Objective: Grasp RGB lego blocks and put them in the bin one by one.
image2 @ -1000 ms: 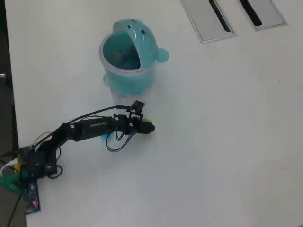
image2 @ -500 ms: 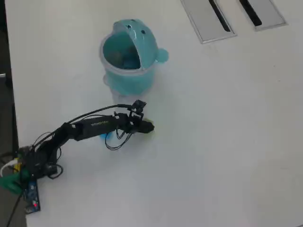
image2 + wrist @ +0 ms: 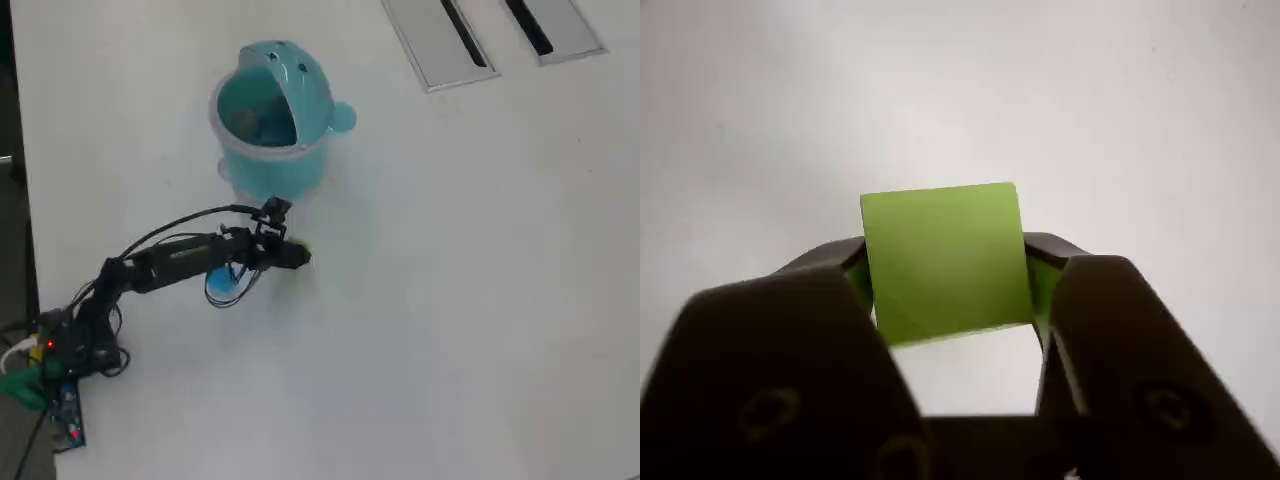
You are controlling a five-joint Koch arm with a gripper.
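In the wrist view a yellow-green lego block [image 3: 940,255] is pinched between my gripper's [image 3: 945,268] two black jaws and hangs above the white table. From overhead, my gripper [image 3: 298,256] is just below the turquoise bin [image 3: 300,165], with a sliver of the green block [image 3: 302,246] showing at its tip. The bin's domed lid [image 3: 300,75] is flipped back and its mouth is open. A small blue piece [image 3: 218,286] lies on the table under the arm, partly crossed by cables.
Two grey slotted panels [image 3: 435,40] [image 3: 555,25] sit at the table's top right. The arm's base and circuit boards [image 3: 50,365] stand at the left edge. Bare white tabletop [image 3: 450,300] spreads to the right of the gripper.
The arm has drawn the gripper a little left and up toward the bin, still holding the green block.
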